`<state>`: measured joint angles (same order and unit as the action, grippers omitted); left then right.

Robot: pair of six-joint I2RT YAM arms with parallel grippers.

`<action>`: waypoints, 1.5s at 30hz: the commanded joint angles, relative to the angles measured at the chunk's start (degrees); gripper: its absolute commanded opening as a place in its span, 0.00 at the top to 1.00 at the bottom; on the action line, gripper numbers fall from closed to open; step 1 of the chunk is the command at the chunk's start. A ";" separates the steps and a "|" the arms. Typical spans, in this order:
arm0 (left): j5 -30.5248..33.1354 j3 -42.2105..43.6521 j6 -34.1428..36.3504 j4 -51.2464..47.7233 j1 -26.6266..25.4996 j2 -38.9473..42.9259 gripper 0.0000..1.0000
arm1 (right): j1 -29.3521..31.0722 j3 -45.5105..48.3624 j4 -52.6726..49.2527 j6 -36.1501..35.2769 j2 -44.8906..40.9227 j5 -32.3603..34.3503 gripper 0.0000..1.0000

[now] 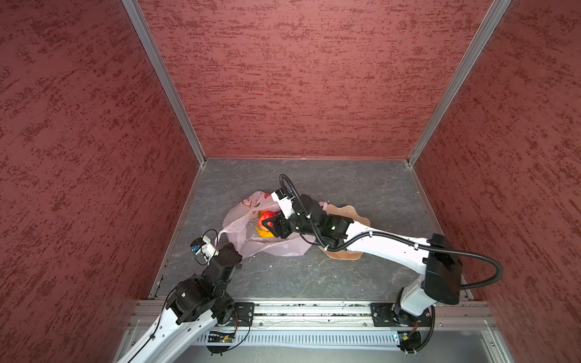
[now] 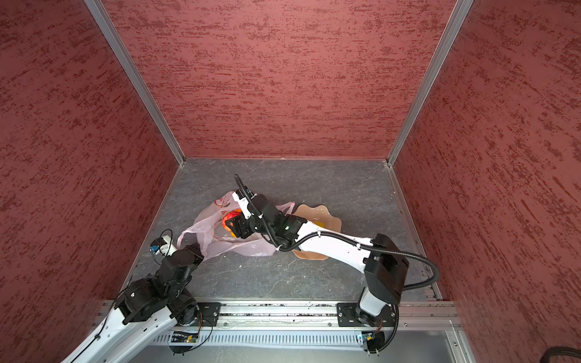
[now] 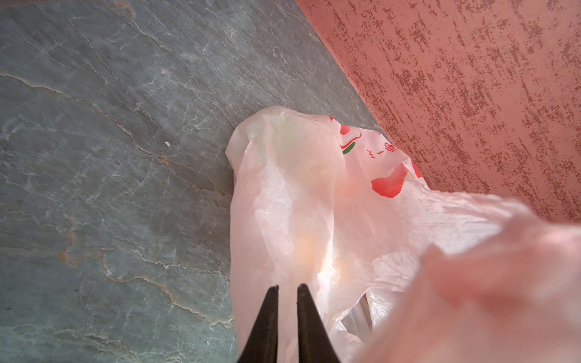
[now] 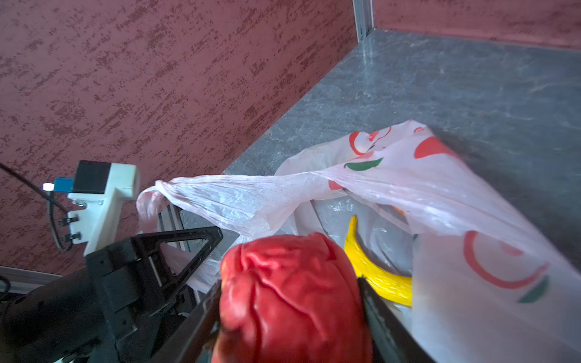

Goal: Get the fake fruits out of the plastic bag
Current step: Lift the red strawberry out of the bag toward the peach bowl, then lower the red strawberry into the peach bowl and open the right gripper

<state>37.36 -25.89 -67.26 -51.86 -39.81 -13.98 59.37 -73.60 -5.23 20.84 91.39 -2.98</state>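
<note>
Red ball [image 4: 292, 298] squeezed between both jaws of the right gripper [image 4: 289, 282] — right over the open plastic bag [image 4: 408, 195].
Bumpy, wrinkly, shiny. The left gripper [image 3: 287, 287] has its jaws almost together, pinching the thin pink bag. The right wrist view shows a yellow banana [image 4: 371, 270] inside the bag; the left wrist view shows only soft blobs through the plastic — and just the top views show the peach dish [image 1: 345, 210].

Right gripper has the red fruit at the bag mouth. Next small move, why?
Probably lift the right gripper clear: it grips the red fruit at the mouth of the plastic bag, which the left gripper holds open by a handle.
</note>
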 commanded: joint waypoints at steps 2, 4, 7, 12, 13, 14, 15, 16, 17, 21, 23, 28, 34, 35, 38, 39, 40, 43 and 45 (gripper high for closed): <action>-0.38 -0.11 1.10 1.70 0.09 0.25 0.84 | -0.66 2.08 -5.38 -3.33 -7.79 11.74 0.40; -0.63 0.16 1.29 2.58 0.00 0.17 0.84 | -1.98 2.49 -8.20 -3.27 -11.71 14.72 0.40; -0.80 0.40 1.77 3.96 -0.04 -0.33 0.84 | -4.40 3.74 -12.64 -2.93 -15.99 19.39 0.40; -1.07 0.40 2.27 5.48 0.03 -1.68 0.84 | -11.57 8.24 -18.46 -0.42 -22.62 22.33 0.40; -1.14 0.40 2.42 5.67 0.10 -1.92 0.84 | -13.30 9.42 -19.45 0.09 -23.74 22.62 0.40; -1.16 0.40 2.43 5.93 0.05 -2.08 0.84 | -14.96 10.54 -20.32 0.53 -24.66 23.05 0.40; -1.20 0.37 2.49 6.05 0.12 -2.23 0.84 | -16.29 11.51 -21.13 0.83 -25.38 23.70 0.40; -1.21 0.31 2.64 6.11 0.08 -2.37 0.84 | -17.63 12.62 -21.99 1.23 -26.11 24.32 0.40; -1.21 0.25 2.67 6.14 0.07 -2.41 0.84 | -18.88 13.66 -22.82 1.67 -26.71 24.75 0.40; -1.33 0.27 2.71 6.23 0.09 -2.81 0.84 | -21.95 17.39 -25.72 3.71 -28.09 25.24 0.40; -1.44 0.25 2.69 6.57 0.11 -3.21 0.83 | -23.38 19.62 -26.29 5.04 -28.58 23.92 0.39; -1.73 0.07 3.03 7.55 0.11 -4.43 0.83 | -26.90 24.68 -27.00 8.15 -28.90 21.96 0.39; -2.03 -0.53 3.62 7.69 0.12 -5.14 0.83 | -29.80 29.41 -25.74 10.16 -27.71 20.15 0.39; -2.06 -0.65 3.66 7.64 0.09 -5.26 0.83 | -29.91 29.86 -25.34 10.24 -27.38 20.00 0.39; -2.01 -1.09 3.92 7.72 0.15 -5.92 0.83 | -30.18 31.10 -23.89 10.55 -26.29 18.79 0.39; -2.12 -1.18 3.99 7.73 0.12 -6.14 0.83 | -30.24 31.50 -23.33 10.60 -25.99 18.41 0.39; -2.10 -1.26 4.15 7.82 0.14 -6.31 0.83 | -30.26 31.97 -22.63 10.62 -25.69 18.06 0.39; -2.17 -1.27 4.12 7.97 0.09 -6.48 0.83 | -30.27 32.69 -21.11 10.80 -24.48 16.95 0.39; -2.21 -1.26 4.13 8.10 0.08 -6.44 0.83 | -30.28 32.90 -20.42 10.80 -23.51 16.67 0.39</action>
<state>35.64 -25.87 -64.29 -44.93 -39.81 -20.29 29.71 -41.06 -28.86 30.41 67.07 15.07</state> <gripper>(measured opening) 0.166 0.611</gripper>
